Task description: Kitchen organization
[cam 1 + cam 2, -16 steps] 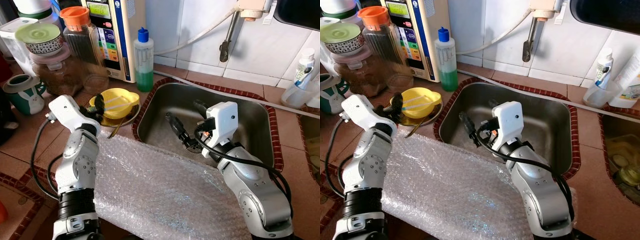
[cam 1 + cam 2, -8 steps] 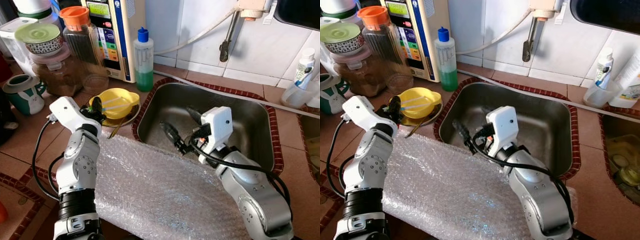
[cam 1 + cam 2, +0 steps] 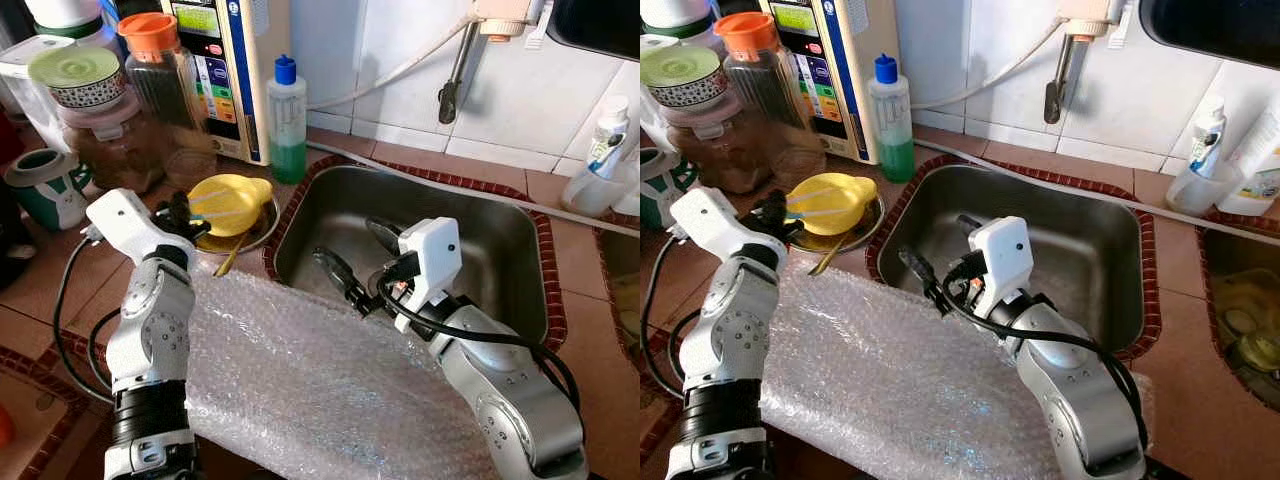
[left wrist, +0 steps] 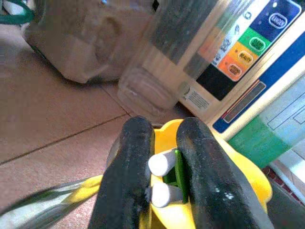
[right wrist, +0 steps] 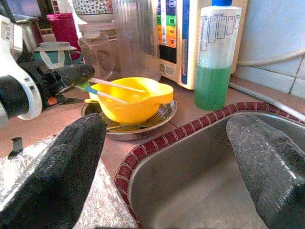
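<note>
the step in hand looks like clearing the utensils from the yellow bowl (image 3: pixel 232 201), which sits on a metal plate (image 3: pixel 262 227) on the tabletop (image 3: pixel 40 290) just beside the sink (image 3: pixel 500 250). the left hand (image 4: pixel 164 179) is pressed together, pinching two white sticks (image 5: pixel 116 86) over the bowl; next they need lifting clear. the right hand (image 5: pixel 167 157) hangs spread over the sink, with bubble wrap (image 3: pixel 300 370), jars (image 3: pixel 120 140) and a green bottle (image 3: pixel 288 120) crowding close.

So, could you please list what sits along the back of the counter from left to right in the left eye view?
Green mug → brown jar → orange-lidded jar → water purifier → green soap bottle → faucet spout → white bottle.
</note>
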`<state>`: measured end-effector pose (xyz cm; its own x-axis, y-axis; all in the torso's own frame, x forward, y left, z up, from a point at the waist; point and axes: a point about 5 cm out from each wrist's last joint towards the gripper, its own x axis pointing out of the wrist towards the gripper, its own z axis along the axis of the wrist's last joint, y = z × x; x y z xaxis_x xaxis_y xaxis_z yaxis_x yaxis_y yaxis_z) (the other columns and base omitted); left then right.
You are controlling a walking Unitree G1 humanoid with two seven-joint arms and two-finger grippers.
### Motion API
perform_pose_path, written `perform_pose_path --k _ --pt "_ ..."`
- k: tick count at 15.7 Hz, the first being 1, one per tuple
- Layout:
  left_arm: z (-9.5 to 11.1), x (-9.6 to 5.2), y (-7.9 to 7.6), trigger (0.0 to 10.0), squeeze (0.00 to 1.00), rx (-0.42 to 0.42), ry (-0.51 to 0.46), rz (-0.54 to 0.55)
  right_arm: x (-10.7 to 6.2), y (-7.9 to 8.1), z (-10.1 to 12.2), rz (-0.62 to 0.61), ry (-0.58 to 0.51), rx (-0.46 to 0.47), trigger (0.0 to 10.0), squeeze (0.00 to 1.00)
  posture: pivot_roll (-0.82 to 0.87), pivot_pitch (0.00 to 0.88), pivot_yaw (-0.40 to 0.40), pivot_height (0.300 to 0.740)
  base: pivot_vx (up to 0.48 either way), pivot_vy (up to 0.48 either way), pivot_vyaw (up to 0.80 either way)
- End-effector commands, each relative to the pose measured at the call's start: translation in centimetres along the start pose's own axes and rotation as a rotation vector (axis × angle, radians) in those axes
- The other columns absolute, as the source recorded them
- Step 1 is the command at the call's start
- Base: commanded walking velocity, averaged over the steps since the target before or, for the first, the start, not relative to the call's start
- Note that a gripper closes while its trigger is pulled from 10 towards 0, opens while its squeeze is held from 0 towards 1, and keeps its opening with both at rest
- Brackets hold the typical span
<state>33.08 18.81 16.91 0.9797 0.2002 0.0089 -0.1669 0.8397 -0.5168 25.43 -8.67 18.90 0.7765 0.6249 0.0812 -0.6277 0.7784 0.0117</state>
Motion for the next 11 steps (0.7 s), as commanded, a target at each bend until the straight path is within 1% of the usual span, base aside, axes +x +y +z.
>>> perform_pose_path --k 1,5,6,7,9,10,11 --pt "-0.1 -0.3 0.2 0.0 0.00 0.009 -0.002 0.014 -0.1 0.4 0.4 0.022 -0.013 -0.007 10.0 0.00 -0.02 0.097 0.019 0.740 0.000 0.000 0.00" --pt "0.5 -0.7 0.1 0.0 0.00 -0.012 -0.042 -0.008 -0.1 0.4 0.4 0.021 -0.010 -0.007 10.0 0.00 -0.01 0.096 0.016 0.740 0.000 0.000 0.00" --pt "0.5 -0.8 -0.1 0.0 0.00 -0.023 -0.048 -0.029 -0.1 0.3 0.4 0.020 -0.009 -0.008 10.0 0.00 -0.01 0.097 0.016 0.740 0.000 0.000 0.00" --pt "0.7 -0.8 -0.5 0.0 0.00 -0.016 -0.057 -0.070 -0.1 0.3 0.3 0.017 -0.007 -0.008 10.0 0.00 -0.01 0.096 0.015 0.740 0.000 0.000 0.00" --pt "0.9 -0.9 -0.9 0.0 0.00 -0.021 -0.070 -0.103 0.0 0.2 0.3 0.013 -0.007 -0.008 10.0 0.00 -0.01 0.094 0.014 0.740 0.000 0.000 0.00" --pt "1.4 -0.9 -1.6 0.0 0.00 -0.018 -0.095 -0.159 0.0 0.0 0.3 0.000 -0.008 -0.007 10.0 0.00 -0.01 0.093 0.014 0.740 0.000 0.000 0.00" --pt "1.5 -0.9 -1.7 0.0 0.00 -0.015 -0.099 -0.168 0.0 0.0 0.3 -0.002 -0.008 -0.006 10.0 0.00 -0.01 0.093 0.014 0.740 0.000 0.000 0.00"
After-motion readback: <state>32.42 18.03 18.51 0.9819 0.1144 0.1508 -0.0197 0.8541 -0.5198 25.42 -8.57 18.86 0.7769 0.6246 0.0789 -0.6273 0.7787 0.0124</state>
